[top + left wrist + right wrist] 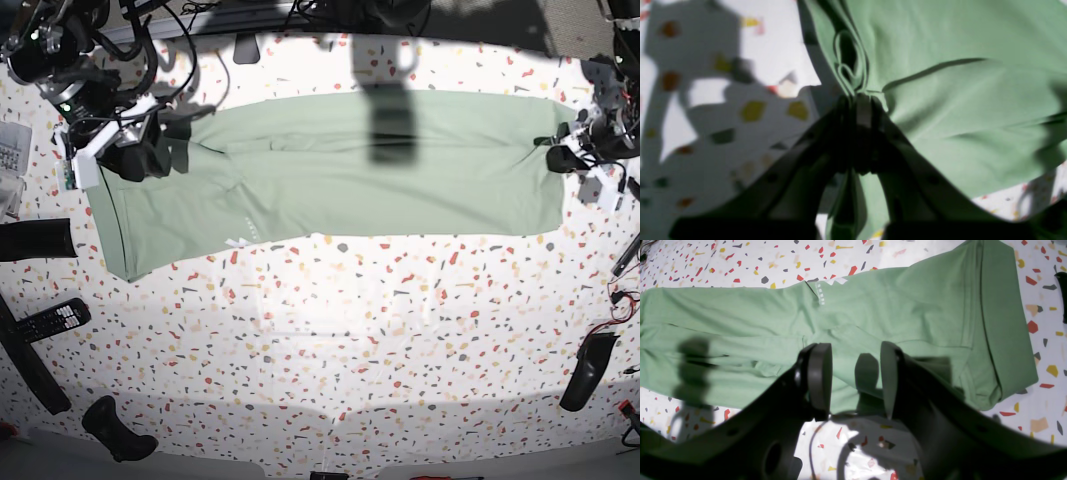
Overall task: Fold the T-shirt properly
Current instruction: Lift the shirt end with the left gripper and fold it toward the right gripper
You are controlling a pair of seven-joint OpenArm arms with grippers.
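Observation:
The T-shirt [350, 165] is a pale sage-green cloth lying as a long band across the far half of the speckled table [330, 340]. In the left wrist view my left gripper [857, 100] is shut on a bunched edge of the T-shirt [957, 100]; in the base view it [552, 142] sits at the band's right end. My right gripper [855, 383] is open, its fingers [820, 380] hovering over the far edge of the T-shirt [907, 306] with nothing between them. In the base view it [168, 152] is over the band's left end.
A remote control [48, 320] and a dark object [35, 240] lie at the left edge. Black objects lie at bottom left [115, 428] and right [588, 372]. Cables and gear line the far edge. A small white print marks the shirt [820, 293].

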